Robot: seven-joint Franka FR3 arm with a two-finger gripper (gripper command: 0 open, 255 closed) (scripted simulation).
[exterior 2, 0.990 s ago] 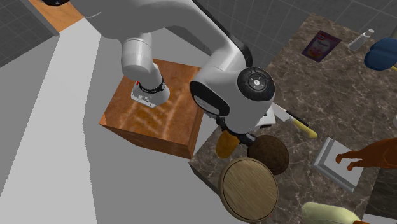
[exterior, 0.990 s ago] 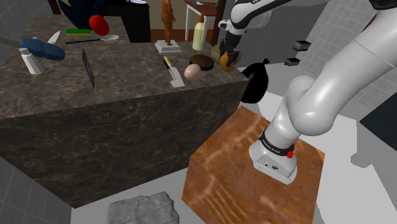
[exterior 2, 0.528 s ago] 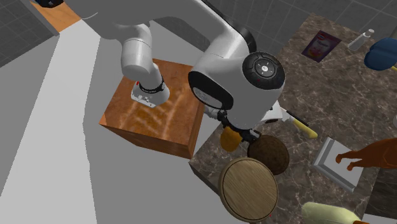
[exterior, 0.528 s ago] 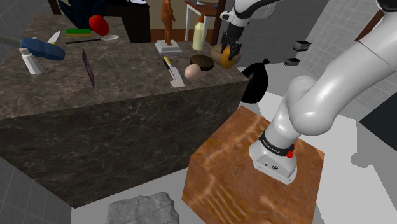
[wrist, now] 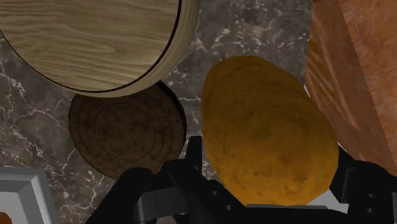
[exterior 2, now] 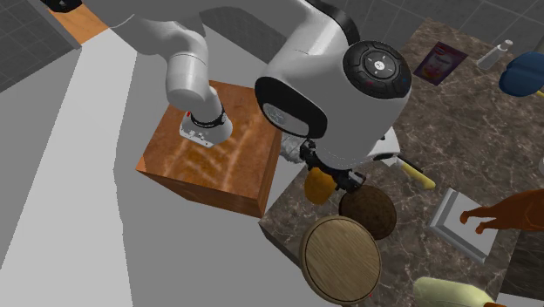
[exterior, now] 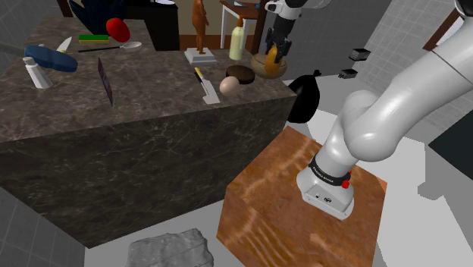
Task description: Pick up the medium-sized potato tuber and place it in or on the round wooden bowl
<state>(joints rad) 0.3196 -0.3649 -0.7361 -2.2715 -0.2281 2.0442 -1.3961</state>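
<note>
An orange-brown potato (wrist: 267, 133) is clasped between my black fingers (wrist: 193, 154), lifted above the dark marble counter (wrist: 38, 184). My gripper (wrist: 270, 162) is shut on it. In the shoulder view the gripper (exterior: 276, 45) hangs over the counter's far right corner with the potato (exterior: 271, 61) under it. In the second exterior view the potato (exterior 2: 318, 185) shows just below the white hand, and the gripper (exterior 2: 336, 179) is mostly hidden by it. The round light wooden bowl (exterior 2: 341, 259) (wrist: 95, 38) stands on the counter close beside the potato, apart from it.
A dark brown disc (exterior 2: 367, 211) (exterior: 239, 73) lies next to the bowl. A knife (exterior: 205, 83), a pale egg-shaped thing (exterior: 230, 85), a figurine on a grey base (exterior: 200, 34) and a yellowish bottle (exterior: 237, 42) stand nearby. The wooden stand (exterior: 303, 205) is below the corner.
The gripper has risen with the potato in it, lifting it off the counter's corner. The bowl and the disc have stayed put.
</note>
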